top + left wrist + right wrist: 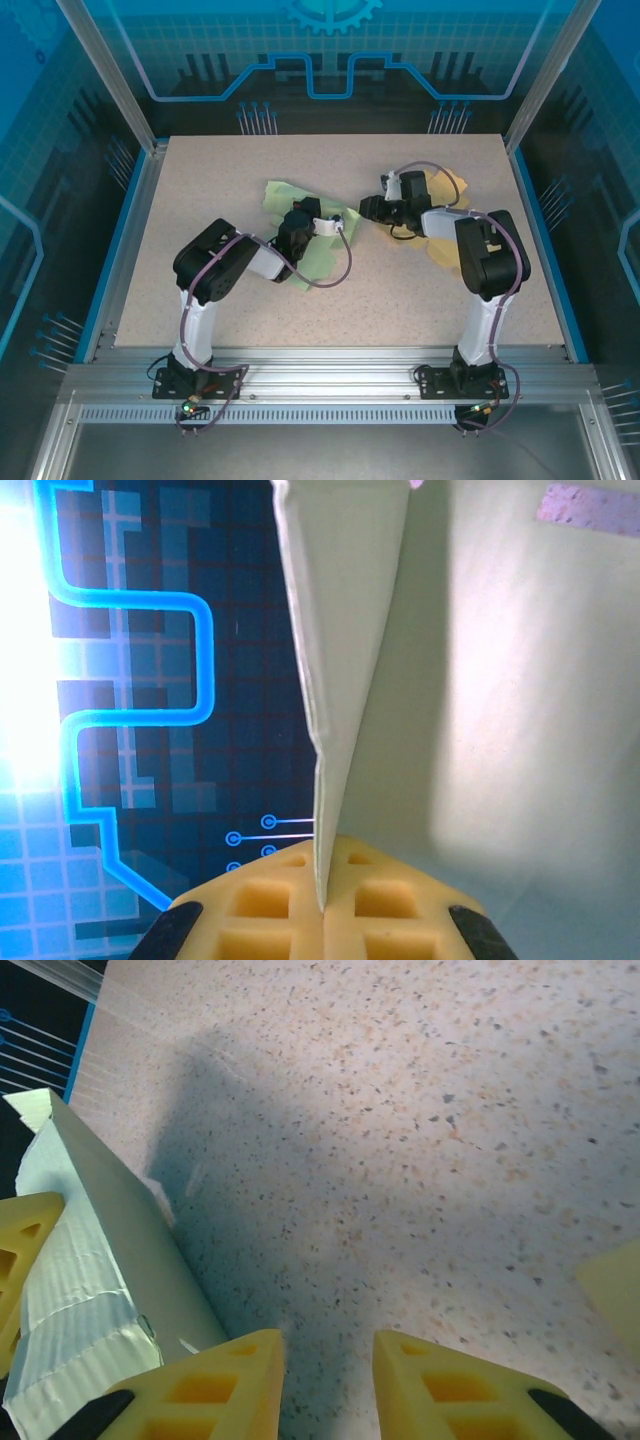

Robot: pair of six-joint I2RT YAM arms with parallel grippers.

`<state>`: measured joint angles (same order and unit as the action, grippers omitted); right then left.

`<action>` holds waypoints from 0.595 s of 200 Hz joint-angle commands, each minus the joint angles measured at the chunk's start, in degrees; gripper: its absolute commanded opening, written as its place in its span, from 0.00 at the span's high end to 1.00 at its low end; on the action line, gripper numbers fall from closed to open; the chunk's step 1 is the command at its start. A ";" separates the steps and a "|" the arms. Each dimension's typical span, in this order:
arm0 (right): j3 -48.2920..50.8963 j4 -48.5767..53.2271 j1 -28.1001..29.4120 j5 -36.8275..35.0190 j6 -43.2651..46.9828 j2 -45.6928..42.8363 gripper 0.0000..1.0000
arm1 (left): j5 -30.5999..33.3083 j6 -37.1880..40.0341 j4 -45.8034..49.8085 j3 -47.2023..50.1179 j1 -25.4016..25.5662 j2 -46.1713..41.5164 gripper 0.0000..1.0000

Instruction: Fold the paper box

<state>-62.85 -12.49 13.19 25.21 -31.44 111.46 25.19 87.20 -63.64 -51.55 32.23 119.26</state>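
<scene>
**Left claw pinches box flap, right claw empty**

The paper box [318, 258] lies mid-table [250, 310], a pale green sheet under the left arm's wrist; the left gripper [325, 908] is clamped on one raised flap [340, 630], which stands edge-on between its yellow pads; the right gripper [328, 1380] hovers just beside the box's edge [90, 1260], fingers parted with bare speckled table between them, holding nothing; a yellow sheet [452, 187] lies under the right arm
</scene>
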 commanded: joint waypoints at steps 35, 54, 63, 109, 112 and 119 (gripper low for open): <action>-0.85 7.30 -3.19 -4.38 -0.61 -1.95 0.68 | 0.39 0.24 -6.51 -0.46 -0.69 -0.66 1.00; -0.75 6.09 -4.17 -3.76 -1.91 -1.52 0.68 | 0.27 -0.69 -6.50 -0.92 -0.80 -1.23 1.00; -0.46 4.63 -4.47 -2.36 -2.43 -1.11 0.68 | 0.00 -1.02 -6.50 -0.84 -0.77 -1.32 1.00; -5.03 -0.17 -3.85 6.06 -1.81 4.29 0.68 | 0.24 -1.62 -6.62 -1.36 -0.97 0.28 1.00; -5.49 -0.23 -3.71 6.28 -1.81 4.70 0.68 | 0.21 -1.60 -6.66 -1.40 -0.97 0.38 1.00; -6.64 -0.62 -3.44 7.31 -1.78 5.77 0.68 | 0.29 -1.44 -6.87 -1.45 -1.02 0.73 1.00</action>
<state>-65.43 -10.48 9.06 26.94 -33.39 113.40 25.23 86.98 -67.81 -51.62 31.62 119.26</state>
